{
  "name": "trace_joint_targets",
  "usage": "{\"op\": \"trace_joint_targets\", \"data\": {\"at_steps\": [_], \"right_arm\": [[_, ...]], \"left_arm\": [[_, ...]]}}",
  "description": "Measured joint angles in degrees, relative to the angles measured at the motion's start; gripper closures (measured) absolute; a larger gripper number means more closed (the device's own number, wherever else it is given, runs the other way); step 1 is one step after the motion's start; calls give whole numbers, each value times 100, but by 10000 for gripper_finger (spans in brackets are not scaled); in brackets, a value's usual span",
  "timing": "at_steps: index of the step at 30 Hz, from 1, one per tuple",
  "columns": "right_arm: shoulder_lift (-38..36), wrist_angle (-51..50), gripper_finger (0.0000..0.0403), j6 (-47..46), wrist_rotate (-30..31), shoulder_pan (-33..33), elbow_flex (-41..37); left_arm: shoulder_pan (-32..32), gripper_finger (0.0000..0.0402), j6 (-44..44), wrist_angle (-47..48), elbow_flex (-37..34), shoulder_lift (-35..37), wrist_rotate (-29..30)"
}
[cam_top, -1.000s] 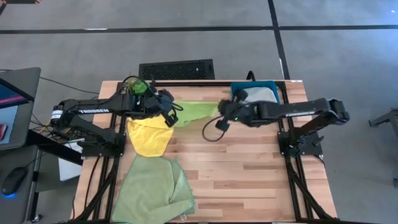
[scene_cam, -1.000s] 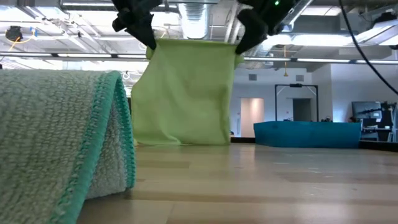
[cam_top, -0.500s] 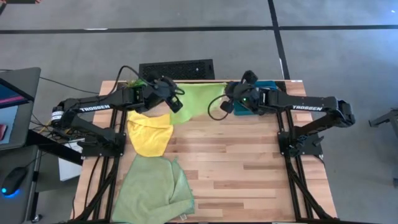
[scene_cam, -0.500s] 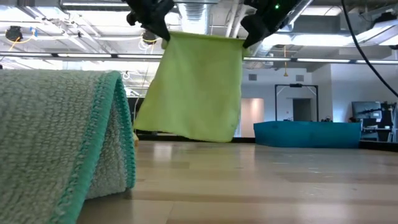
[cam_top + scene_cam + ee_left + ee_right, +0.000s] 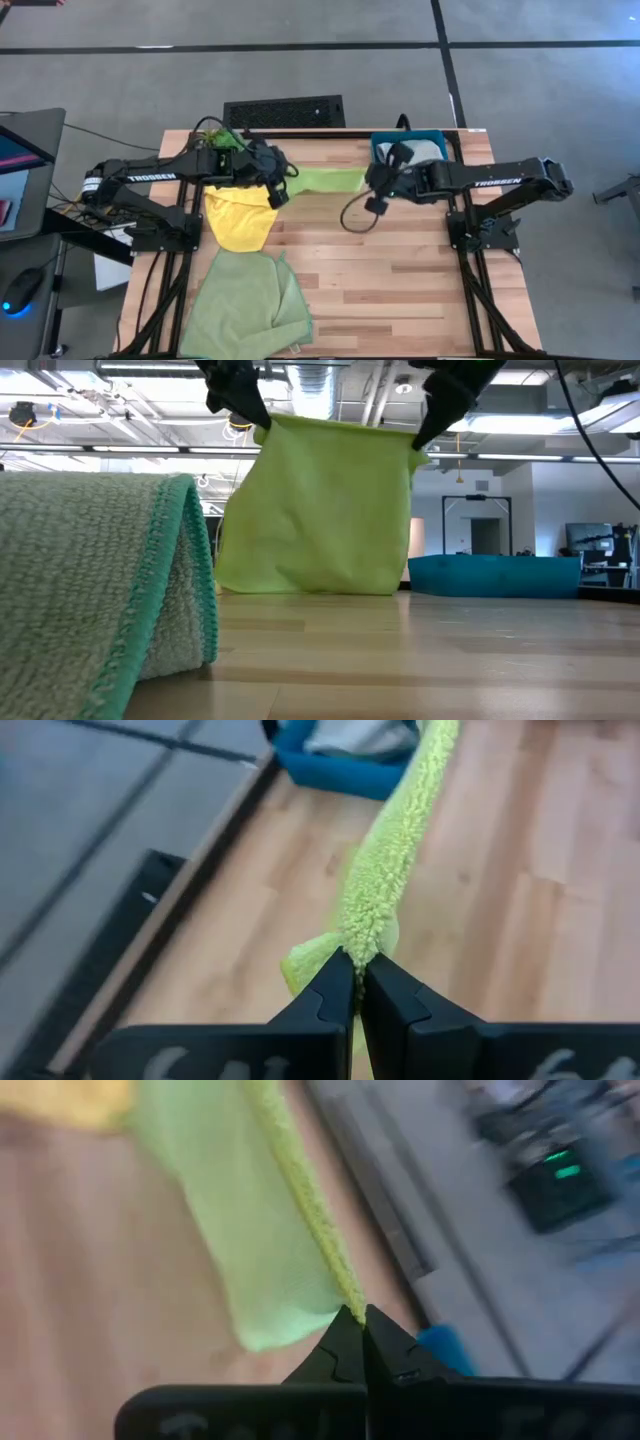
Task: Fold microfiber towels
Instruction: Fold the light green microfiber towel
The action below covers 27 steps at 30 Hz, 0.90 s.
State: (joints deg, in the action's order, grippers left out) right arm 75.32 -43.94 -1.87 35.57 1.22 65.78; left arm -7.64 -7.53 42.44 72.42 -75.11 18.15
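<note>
Low view: lime towel [image 5: 320, 510] hangs between both hands.

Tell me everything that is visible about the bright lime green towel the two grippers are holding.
The bright lime green towel is a soft, fuzzy microfiber cloth hanging as a sheet above the back of the wooden table. The left gripper and the right gripper are each shut on an upper corner, keeping the top edge stretched between them. Its lower edge reaches down to the tabletop. It hangs beside the yellow towel, near the teal tray.
</note>
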Motion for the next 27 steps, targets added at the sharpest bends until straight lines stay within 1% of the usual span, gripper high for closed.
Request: {"op": "trace_joint_targets", "data": {"at_steps": [2,6,10,14,18,20,24,27], "right_arm": [[10,-239,401,-255,-260,168,-7],[102,-399,400,-567,-898,482,-16],[181,-468,399,-779,-1415,740,-53],[282,-557,399,-977,-1616,970,-42],[412,-590,399,-1021,-2134,1135,-40],[468,-648,399,-1136,-2297,1210,-63],[735,-617,399,-1171,-2544,1313,-58],[986,-380,399,-1136,-2804,1339,-51]], "left_arm": [[155,401,-259,108,0,-7,-52],[476,401,-674,346,-40,-7,-190],[799,401,-1132,283,-361,-5,-416],[1135,401,-1673,8,-828,-4,-460],[1475,401,-2096,-345,-1141,9,-865],[1643,401,-2286,-565,-1287,-9,-1069],[1937,401,-2678,-759,-1510,-2,-1144],[2075,401,-2952,-757,-1698,-4,-1224]]}}
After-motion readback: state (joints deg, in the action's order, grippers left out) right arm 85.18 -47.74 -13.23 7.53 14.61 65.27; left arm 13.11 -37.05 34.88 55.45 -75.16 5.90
